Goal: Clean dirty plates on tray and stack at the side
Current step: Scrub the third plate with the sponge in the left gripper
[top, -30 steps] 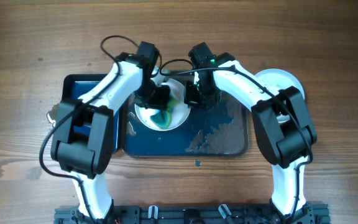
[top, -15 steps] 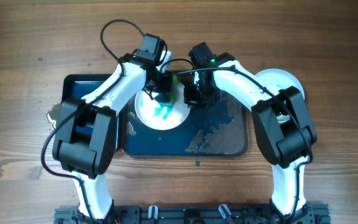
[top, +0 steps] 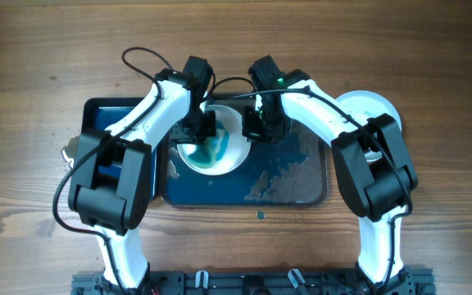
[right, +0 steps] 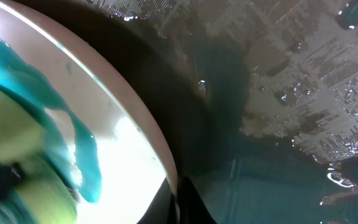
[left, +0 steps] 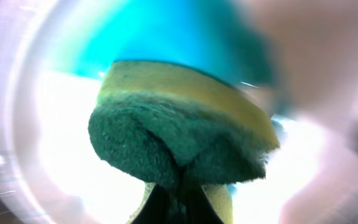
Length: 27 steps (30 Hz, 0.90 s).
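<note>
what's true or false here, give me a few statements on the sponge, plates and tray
1. The left gripper holds a green and yellow sponge on the plate. True.
2. The plate is spotless. False: a blue-green smear covers part of it.
3. The right gripper grips the plate's rim. True.
4. The tray is dry. False: it is wet and streaky.
5. A second plate lies on the tray. False: it lies on the table, beside the tray.

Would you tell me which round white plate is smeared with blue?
The round white plate on the dark blue-grey tray, beneath the green sponge; the plate beside the tray looks plain white.
</note>
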Available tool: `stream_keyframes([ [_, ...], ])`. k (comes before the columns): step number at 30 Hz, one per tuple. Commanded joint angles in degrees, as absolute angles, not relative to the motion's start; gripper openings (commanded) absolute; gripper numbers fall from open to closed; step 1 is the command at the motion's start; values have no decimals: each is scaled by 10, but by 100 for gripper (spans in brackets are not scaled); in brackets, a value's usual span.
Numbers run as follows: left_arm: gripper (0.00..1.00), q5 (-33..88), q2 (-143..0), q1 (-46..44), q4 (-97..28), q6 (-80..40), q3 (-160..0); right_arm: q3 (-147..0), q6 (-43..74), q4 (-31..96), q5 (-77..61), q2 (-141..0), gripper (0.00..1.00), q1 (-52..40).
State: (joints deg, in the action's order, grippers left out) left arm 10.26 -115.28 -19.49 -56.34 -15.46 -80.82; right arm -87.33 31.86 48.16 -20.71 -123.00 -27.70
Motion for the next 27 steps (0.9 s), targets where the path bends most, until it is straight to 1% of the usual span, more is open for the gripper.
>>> stream_keyframes([
  [1, 4, 306, -1155, -201, -527, -135, -803, -869, 326, 474, -207, -1225, 4, -275],
  [4, 4, 281, -1155, -201, -476, -165, -803, -869, 323, 475, -207, -1225, 4, -275],
  [6, 4, 207, -1155, -200, -447, -195, -803, -869, 323, 475, -207, -1225, 4, -275],
  [7, 4, 151, -1155, -200, -432, -211, -803, -869, 323, 475, -207, -1225, 4, -275],
  [11, 4, -11, -1155, -200, -388, -217, -803, -869, 319, 476, -207, -1225, 4, -275],
  [13, 4, -79, -1155, -200, -391, -217, -803, -869, 317, 476, -207, -1225, 4, -275],
  [15, 4, -143, -1155, -200, -427, -241, -803, -869, 317, 476, -207, -1225, 4, -275],
  [18, 4, -148, -1155, -200, -482, -271, -803, -869, 317, 476, -207, -1225, 4, -275],
  [21, 4, -111, -1155, -201, -535, -292, -803, -869, 317, 475, -207, -1225, 4, -275],
  [24, 4, -7, -1155, -201, -568, -292, -803, -869, 317, 475, -207, -1225, 4, -275],
  [27, 4, 105, -1155, -204, -570, -281, -803, -869, 317, 475, -207, -1225, 4, -275],
])
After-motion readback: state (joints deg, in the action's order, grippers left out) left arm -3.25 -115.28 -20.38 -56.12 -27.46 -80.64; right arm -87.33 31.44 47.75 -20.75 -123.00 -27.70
